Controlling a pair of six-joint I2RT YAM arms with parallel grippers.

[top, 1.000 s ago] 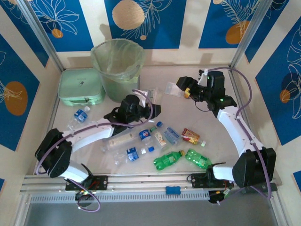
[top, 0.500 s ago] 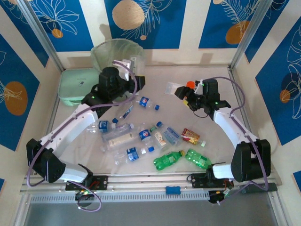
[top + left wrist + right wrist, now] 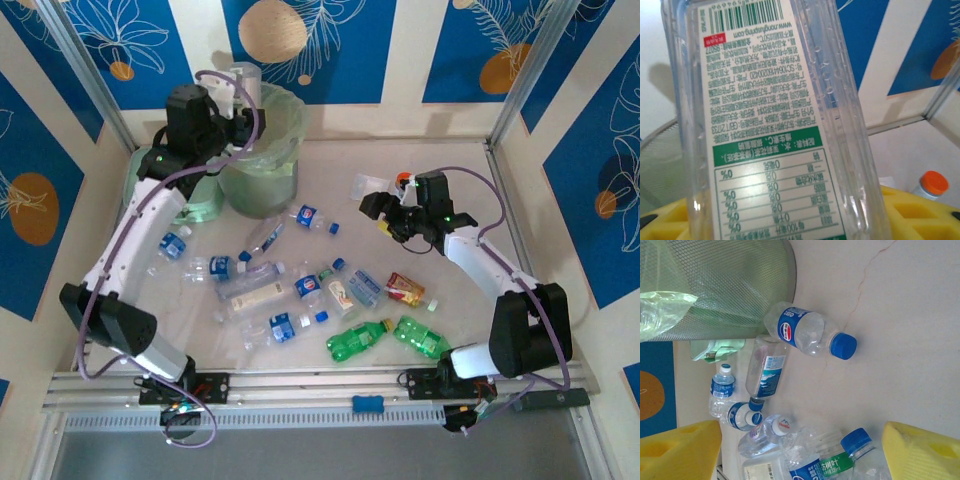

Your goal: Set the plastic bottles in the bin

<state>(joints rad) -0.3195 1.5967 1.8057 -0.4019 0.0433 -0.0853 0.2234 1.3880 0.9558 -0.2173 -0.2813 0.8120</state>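
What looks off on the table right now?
Nothing spilled. The plastic bottles lie scattered on their sides; one near the bin looks dented. The orange-capped bottle by the open right gripper stands upright. The left gripper holds a clear bottle over the bin's rim.

Left arm (image 3: 135,225) high, jaws clamped; right jaws apart
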